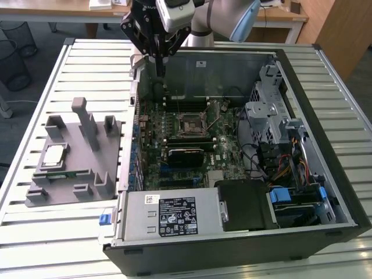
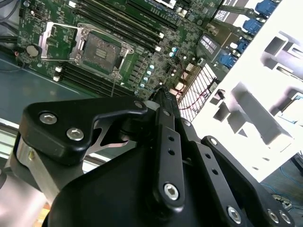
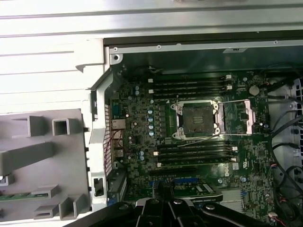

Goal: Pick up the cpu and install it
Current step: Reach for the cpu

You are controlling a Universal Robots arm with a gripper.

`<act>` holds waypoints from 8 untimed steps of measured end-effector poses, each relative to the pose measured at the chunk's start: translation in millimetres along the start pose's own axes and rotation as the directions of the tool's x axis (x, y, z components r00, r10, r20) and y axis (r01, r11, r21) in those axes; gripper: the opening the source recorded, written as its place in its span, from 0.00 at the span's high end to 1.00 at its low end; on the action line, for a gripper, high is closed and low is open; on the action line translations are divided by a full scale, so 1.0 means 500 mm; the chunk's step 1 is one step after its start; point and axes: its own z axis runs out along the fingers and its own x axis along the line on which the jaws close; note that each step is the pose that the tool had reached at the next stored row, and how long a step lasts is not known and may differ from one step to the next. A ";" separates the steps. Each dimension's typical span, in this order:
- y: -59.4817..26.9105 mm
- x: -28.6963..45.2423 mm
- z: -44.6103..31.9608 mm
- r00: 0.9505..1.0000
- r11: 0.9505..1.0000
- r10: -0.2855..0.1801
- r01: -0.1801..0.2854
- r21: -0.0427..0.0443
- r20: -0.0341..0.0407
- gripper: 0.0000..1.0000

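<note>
At the exterior view's left the cpu (image 1: 55,154) lies flat on the grey fixture (image 1: 61,195), just on the far side of the memory stick (image 1: 58,172); untouched, not yet picked up. Rightward, the gripper (image 1: 158,68) hangs over the far left edge of the open computer case (image 1: 232,247), well apart from the cpu, its fingers pressed together on nothing; further right, the socket (image 1: 190,123) on the motherboard (image 1: 226,157) sits uncovered and looks empty; judged from this, both the pick and the install remain.
</note>
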 end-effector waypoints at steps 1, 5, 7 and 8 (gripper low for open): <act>0.000 0.001 0.000 1.000 1.000 0.000 0.000 0.000 0.000 0.89; 0.000 0.006 0.000 1.000 1.000 0.000 0.000 0.000 0.000 0.89; -0.001 0.008 0.001 1.000 1.000 0.000 0.000 0.000 0.000 0.89; -0.001 0.009 0.001 1.000 1.000 0.000 0.000 0.000 0.000 0.89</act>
